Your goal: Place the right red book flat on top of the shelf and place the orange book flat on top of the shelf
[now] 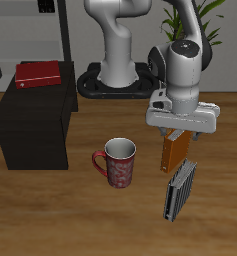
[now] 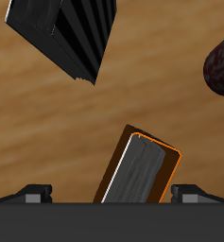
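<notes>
The right red book (image 1: 38, 74) lies flat on top of the black shelf (image 1: 30, 125). The orange book (image 1: 175, 152) (image 2: 142, 170) stands upright on the table behind the striped book, its pale page edge facing up. My gripper (image 1: 176, 132) (image 2: 113, 194) is directly over it, lowered around its top edge. The fingers (image 2: 36, 192) sit wide apart in the wrist view, with a gap between one of them and the book's cover, so the gripper is open.
A grey-and-black striped book (image 1: 180, 190) (image 2: 71, 38) stands just in front of the orange one. A dark red patterned mug (image 1: 118, 163) (image 2: 220, 71) sits beside them, between the books and the shelf. A tall grey rack (image 1: 50, 30) rises behind the shelf.
</notes>
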Tool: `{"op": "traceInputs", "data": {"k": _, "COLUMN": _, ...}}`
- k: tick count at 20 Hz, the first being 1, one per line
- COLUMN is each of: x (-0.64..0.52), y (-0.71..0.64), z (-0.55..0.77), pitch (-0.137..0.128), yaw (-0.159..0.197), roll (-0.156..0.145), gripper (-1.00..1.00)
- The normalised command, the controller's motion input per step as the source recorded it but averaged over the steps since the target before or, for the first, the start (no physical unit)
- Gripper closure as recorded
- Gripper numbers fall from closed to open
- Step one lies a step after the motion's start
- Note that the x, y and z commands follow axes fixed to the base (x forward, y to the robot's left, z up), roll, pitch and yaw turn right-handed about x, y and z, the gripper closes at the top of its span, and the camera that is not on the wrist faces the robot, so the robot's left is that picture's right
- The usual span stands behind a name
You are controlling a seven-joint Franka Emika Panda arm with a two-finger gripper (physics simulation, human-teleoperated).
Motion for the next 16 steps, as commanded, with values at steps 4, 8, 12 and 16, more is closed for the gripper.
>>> {"op": "traceInputs", "data": {"k": 4, "x": 0.05, "y": -0.1, "z": -0.23, "pitch": 0.039, "yaw": -0.014, "roll": -0.009, "gripper": 1.0}}
{"op": "traceInputs", "data": {"k": 8, "x": -0.02, "y": -0.03, "z": -0.03, "pitch": 0.016, "yaw": -0.013, "roll": 0.017, "gripper": 1.0}}
{"op": "traceInputs", "data": {"k": 12, "x": -0.09, "y": -0.1, "z": 0.2, "pitch": -0.025, "yaw": 0.036, "roll": 0.01, "gripper": 1.0}}
{"op": "traceInputs", "data": {"k": 16, "x": -0.12, "y": -0.39, "z": 0.54, "pitch": -0.038, "yaw": 0.087, "roll": -0.076, "gripper": 1.0}}
